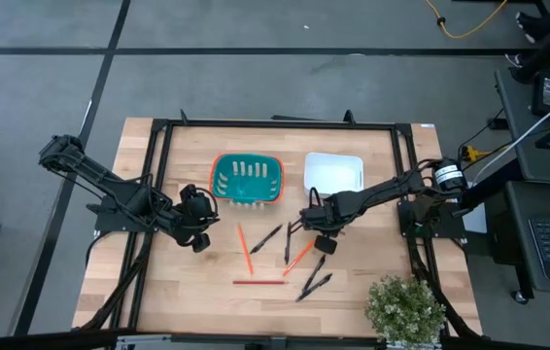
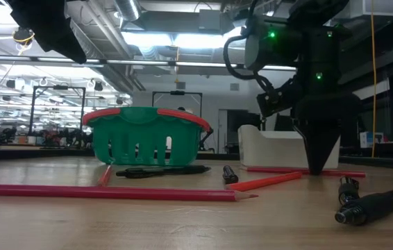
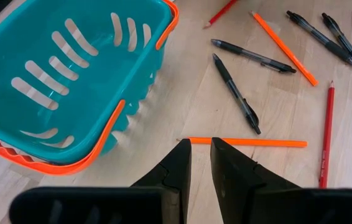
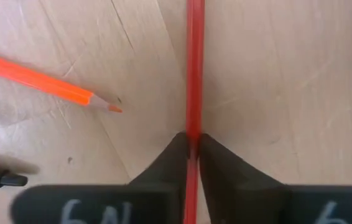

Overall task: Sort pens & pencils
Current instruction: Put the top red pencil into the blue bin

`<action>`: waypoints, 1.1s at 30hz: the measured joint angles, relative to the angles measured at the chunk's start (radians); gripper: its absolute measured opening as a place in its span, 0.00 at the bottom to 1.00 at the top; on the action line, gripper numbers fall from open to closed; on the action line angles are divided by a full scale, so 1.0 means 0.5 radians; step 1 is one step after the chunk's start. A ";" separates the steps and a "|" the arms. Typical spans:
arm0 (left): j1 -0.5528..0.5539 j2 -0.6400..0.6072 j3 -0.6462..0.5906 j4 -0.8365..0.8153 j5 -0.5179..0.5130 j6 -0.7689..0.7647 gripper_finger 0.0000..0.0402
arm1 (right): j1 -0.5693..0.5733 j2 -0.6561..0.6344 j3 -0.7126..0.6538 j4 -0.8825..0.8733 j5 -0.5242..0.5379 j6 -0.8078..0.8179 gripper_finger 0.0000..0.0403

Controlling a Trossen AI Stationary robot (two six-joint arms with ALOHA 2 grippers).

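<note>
Several red-orange pencils and black pens lie scattered on the wooden table in front of the teal basket point(image 1: 246, 180). A red pencil point(image 2: 123, 192) lies nearest the near edge and an orange one point(image 1: 244, 249) left of the pens point(image 1: 266, 238). My right gripper point(image 1: 324, 244) points down among them, shut on a red pencil point(image 4: 194, 74). An orange pencil point(image 4: 39, 79) lies just beside it. My left gripper point(image 3: 201, 152) hovers near the basket's near left corner, slightly open and holding nothing. An orange pencil point(image 3: 247, 142) lies just beyond its fingertips. My right gripper pinches the red pencil between its two fingertips point(image 4: 212, 152), at about mid-length point(image 4: 193, 127). The fingers come from above, pointing down, and close across the shaft. The pencil point(image 2: 273, 169) lies flat on the table.
A white bin point(image 1: 333, 173) stands right of the basket, at the far side. A potted plant point(image 1: 406, 309) sits at the near right corner. Two pens point(image 1: 315, 279) lie near the table's middle front. A black metal frame point(image 1: 275, 124) borders the work area.
</note>
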State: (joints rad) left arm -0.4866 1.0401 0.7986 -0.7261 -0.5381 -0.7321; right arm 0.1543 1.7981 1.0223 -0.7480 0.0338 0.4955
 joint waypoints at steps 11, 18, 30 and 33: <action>0.000 0.000 0.000 0.000 -0.001 0.001 0.14 | 0.002 0.000 0.002 0.008 -0.011 0.002 0.06; 0.000 0.000 0.000 0.000 0.000 0.001 0.14 | 0.002 0.000 0.001 0.013 -0.002 0.003 0.04; -0.001 0.000 0.000 0.000 0.000 0.002 0.14 | 0.000 0.001 0.000 0.014 0.013 0.040 0.03; 0.000 0.000 -0.001 -0.001 0.000 0.002 0.14 | 0.000 0.002 -0.002 0.014 0.018 0.040 0.03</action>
State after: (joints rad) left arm -0.4867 1.0401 0.7982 -0.7265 -0.5381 -0.7311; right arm 0.1543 1.7988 1.0214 -0.7410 0.0429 0.5156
